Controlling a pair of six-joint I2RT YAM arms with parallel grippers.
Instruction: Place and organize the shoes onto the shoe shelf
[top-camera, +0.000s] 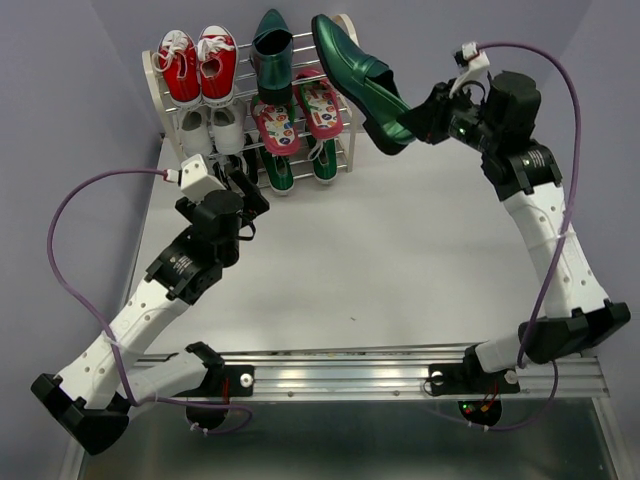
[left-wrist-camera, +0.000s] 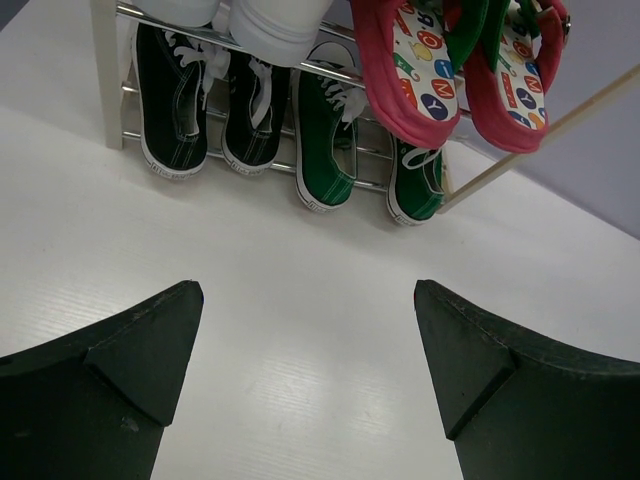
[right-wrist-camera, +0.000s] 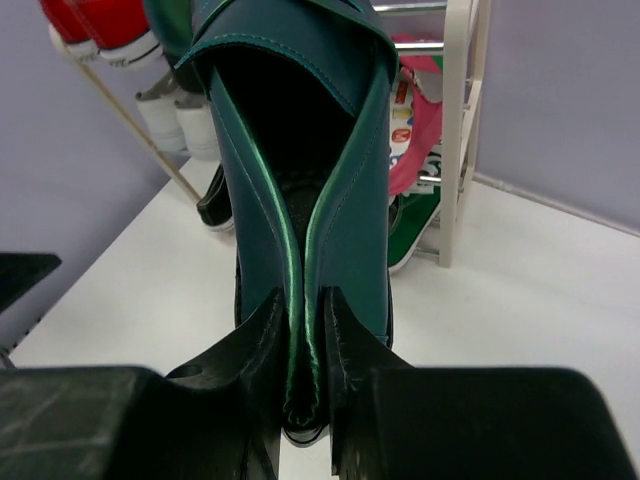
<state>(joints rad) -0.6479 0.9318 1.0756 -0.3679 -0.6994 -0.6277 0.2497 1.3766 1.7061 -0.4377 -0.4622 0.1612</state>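
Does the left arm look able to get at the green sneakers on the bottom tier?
Probably yes: the left gripper is open and empty, facing the green sneakers with only table between, though the flip-flops overhang them.

Loafers (top-camera: 365, 85) — glossy dark green. Flip-flops (top-camera: 320, 105) pink-red, insoles multicoloured print. Green sneakers (top-camera: 278, 172), red sneakers (top-camera: 180, 68) — white laces. Shelf frame (right-wrist-camera: 455, 150) cream. Tabletop (top-camera: 380, 260) white.

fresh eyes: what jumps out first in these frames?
The dark green loafer hangs in the air at the upper right of the shoe shelf, pinched at the heel by the right gripper. The second loafer sits on the top tier beside the red sneakers. The left gripper is open and empty over the table, facing the green sneakers on the bottom row.
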